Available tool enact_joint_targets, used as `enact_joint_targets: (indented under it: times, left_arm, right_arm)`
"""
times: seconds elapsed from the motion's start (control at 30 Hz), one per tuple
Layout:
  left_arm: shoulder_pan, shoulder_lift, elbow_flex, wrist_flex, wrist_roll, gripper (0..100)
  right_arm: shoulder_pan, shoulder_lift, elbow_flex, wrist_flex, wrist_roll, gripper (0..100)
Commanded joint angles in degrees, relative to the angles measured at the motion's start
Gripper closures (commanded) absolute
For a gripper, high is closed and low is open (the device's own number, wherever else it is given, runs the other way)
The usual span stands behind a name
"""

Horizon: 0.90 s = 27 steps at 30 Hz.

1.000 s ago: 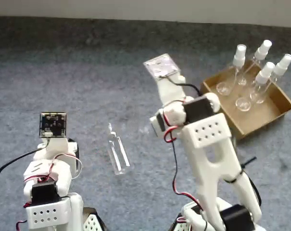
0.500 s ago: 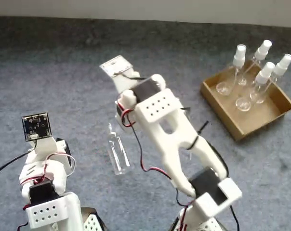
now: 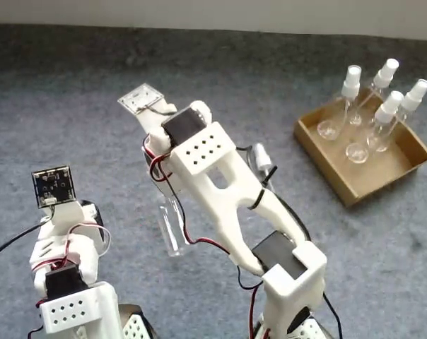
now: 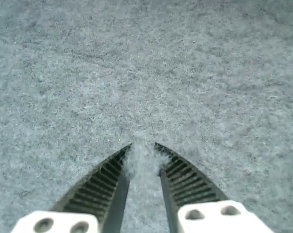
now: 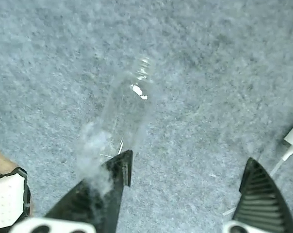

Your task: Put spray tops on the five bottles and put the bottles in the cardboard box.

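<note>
Clear bottle lies on grey carpet; right gripper hangs spread wide above it; left gripper, off to its left, is narrowly parted.

Carpet free round bottle; R arm above.

My right arm is white printed plastic, with a block pierced by rows of round holes and black servos set into the joints. Red and black cables loop along it, and a pale camera board sits at its wrist. My left arm has the same white shell and red, white and black wiring, topped by a black camera board. The left end effector has dark, ribbed fingers on white mounts with round screw holes. The right end effector is built alike.
</note>
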Motion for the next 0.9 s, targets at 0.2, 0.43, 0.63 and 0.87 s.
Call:
enact_joint_targets:
  times: [0.2,0.43,0.63,0.87]
  left_arm:
    - [-1.98,-0.75,-0.84,-1.58,0.62,97]
    - [-1.98,-0.75,-0.75,-1.58,0.62,97]
    - [-2.07,-0.75,-0.75,-1.58,0.62,97]
    - [-2.07,-0.75,-0.75,-1.67,0.62,97]
  right_arm:
    - [-1.71,3.03,-3.56,-2.95,-0.79,68.8]
    - [-3.03,13.05,-5.41,-2.77,-1.05,68.8]
    - [-8.48,13.32,-7.96,-3.74,-3.52,68.6]
    - [-8.22,13.49,-7.25,-8.84,-11.78,68.5]
